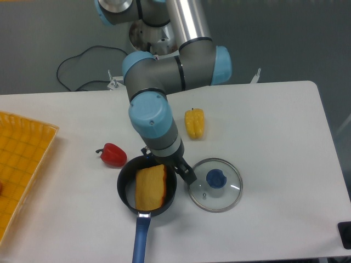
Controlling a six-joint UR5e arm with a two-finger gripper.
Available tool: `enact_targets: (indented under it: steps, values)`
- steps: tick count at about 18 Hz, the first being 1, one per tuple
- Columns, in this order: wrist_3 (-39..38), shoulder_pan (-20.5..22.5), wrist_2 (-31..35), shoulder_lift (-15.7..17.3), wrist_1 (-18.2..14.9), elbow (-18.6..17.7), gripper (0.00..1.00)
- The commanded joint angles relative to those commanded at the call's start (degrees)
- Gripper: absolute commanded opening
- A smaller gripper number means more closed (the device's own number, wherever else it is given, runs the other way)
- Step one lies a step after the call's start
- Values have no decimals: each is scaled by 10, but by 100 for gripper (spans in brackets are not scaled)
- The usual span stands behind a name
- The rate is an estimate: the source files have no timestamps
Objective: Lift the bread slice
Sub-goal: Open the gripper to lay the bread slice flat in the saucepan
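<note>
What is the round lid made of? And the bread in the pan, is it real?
The lid looks like clear glass with a shiny metal rim, since the white table shows through it; its blue knob is probably plastic. The bread in the pan seems a toy, likely smooth plastic or foam: flat, even yellow-tan with an orange edge.

Robotics lab bench staged with toy kitchenware

A plain white table [274, 137] is set against a grey floor, with an industrial arm [164, 71] mounted at its far edge and a loose black cable [71, 66] trailing behind; plastic play food and a small pan [143, 192] are laid out, and a yellow tray [22, 159] overhangs the left edge.
</note>
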Motion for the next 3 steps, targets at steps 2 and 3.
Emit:
enact_targets:
  steps: [2,3]
  values:
    - [6,9,-10,0,1,0,100]
    - [6,13,-20,0,2,1,100]
